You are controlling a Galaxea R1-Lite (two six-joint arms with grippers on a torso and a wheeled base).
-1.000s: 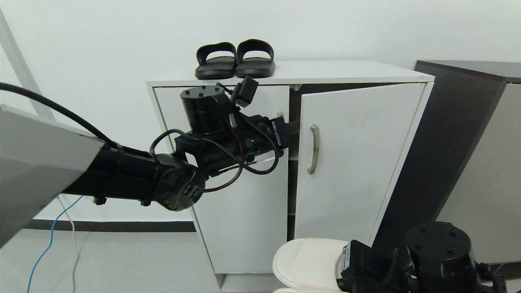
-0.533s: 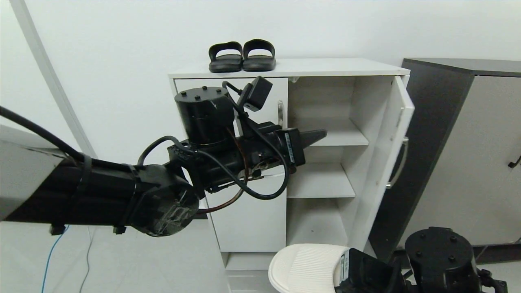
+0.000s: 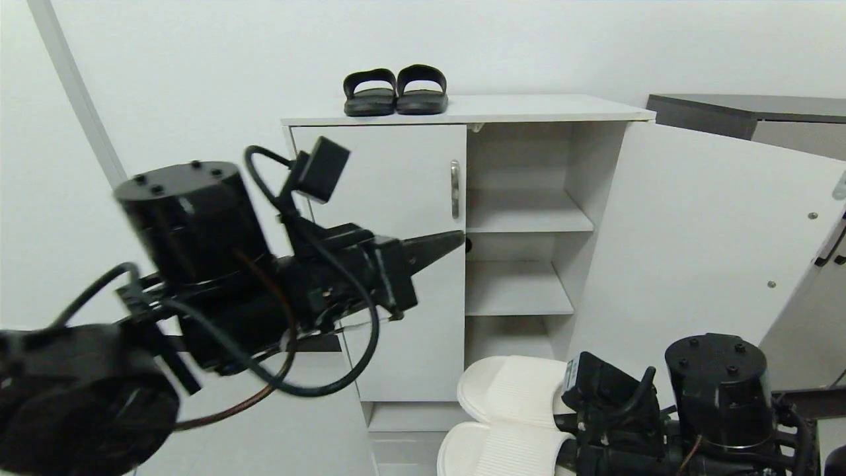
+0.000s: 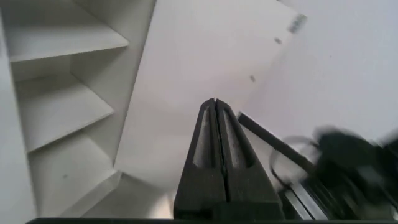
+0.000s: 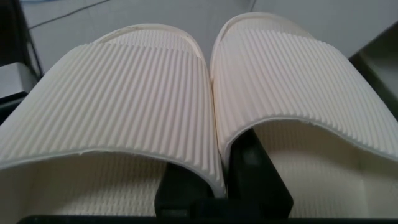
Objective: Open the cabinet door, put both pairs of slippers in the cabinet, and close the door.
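- White cabinet (image 3: 548, 106) stands against the wall. Its right-hand door (image 3: 694, 251) is swung wide open, and its left-hand door (image 3: 396, 277) is closed, with a metal handle (image 3: 455, 190) upright near the inner edge.
- Behind the open door, two shelves (image 3: 522, 221) divide the cabinet's right half into stacked compartments, with the bottom compartment below them.
- Black slippers (image 3: 395, 91) sit side by side on the cabinet's top surface, above the closed door, with their heels facing the room.
- White slippers (image 3: 512, 413), a ribbed pair, are held low in the foreground, in front of the open compartment and outside the cabinet. They lie side by side with their inner edges touching.
- The right gripper (image 5: 221, 183) is clamped on the white slippers where the two straps meet. One finger shows under each strap, on either side of the adjoining walls.
- The left gripper (image 3: 456, 237) is closed on nothing, its two fingers pressed flat together into a single wedge. In the head view its tip lies over the closed door's inner edge, just below the handle. The pictures do not show whether it touches the door.
- In the left wrist view, the closed fingers (image 4: 205, 143) point toward the inside face of the open door, with the shelves off to one side.
- A dark grey cabinet (image 3: 747, 109) stands just beyond the open door, partly hidden by it.
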